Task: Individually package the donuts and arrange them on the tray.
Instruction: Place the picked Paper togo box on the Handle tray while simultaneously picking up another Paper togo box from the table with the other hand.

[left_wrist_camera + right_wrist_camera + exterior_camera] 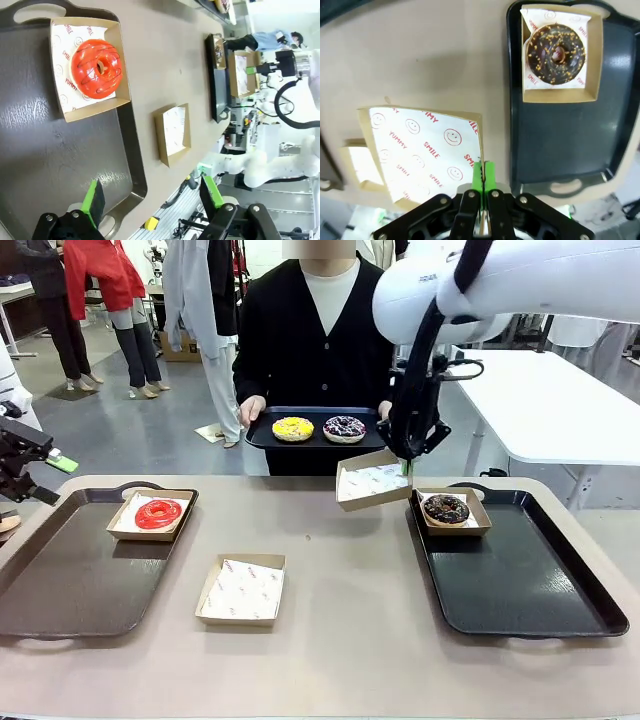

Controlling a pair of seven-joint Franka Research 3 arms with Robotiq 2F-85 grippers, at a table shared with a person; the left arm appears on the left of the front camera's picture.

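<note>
Front view, left tray: the red donut sits in its paper-lined box at the far corner.
Left pincer: jaws spread wide with nothing between them, hovering by the left side of the left tray.
Spare box: empty, flat on the table between the two big trays.
Small tray: held by the person at the far side. The yellow donut and the purple donut lie on it side by side, both unboxed.
Lifted box: empty, tilted, off the table, just below the small tray's front edge.
Right pincer: clamped tight on one side wall of the lifted box.
Right tray: the chocolate donut is boxed at the far left corner.
Step in hand: likely presenting the lifted box to receive the third donut; two of the four look packaged.
Next move: level the box and hold it steady near the small tray. The one-wall pinch may sag under a donut's weight. Then set it beside the chocolate donut's box.
</note>
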